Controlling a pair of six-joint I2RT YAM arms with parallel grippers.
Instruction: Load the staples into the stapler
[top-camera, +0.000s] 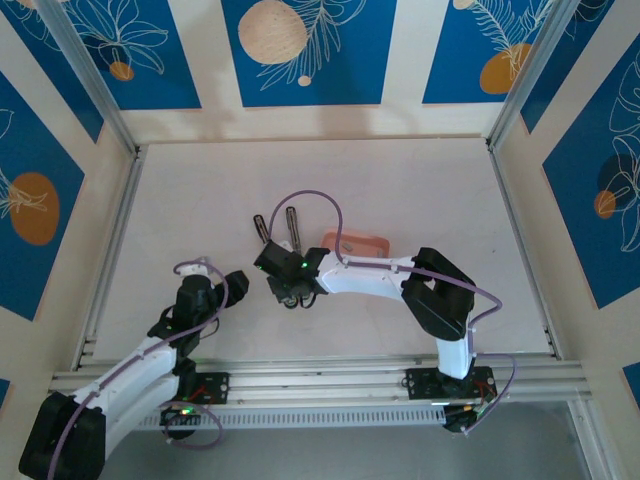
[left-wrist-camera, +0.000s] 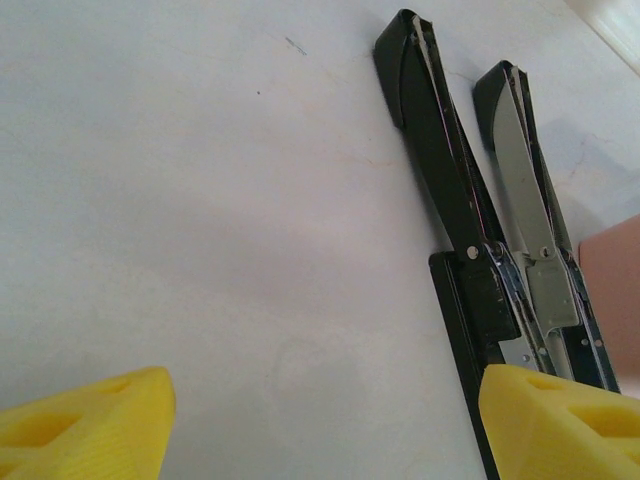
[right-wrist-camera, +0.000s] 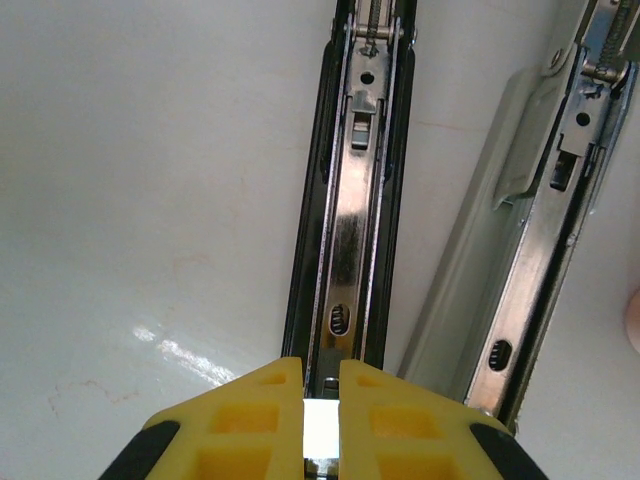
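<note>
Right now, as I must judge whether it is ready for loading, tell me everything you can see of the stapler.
Two staplers lie opened flat on the white table, long and narrow, side by side. One is black with a shiny metal channel facing up; the other is pale grey with metal fittings. The right pincer, closed on what looks like a strip of staples, hangs over that channel's end; whether it touches cannot be told.
</note>
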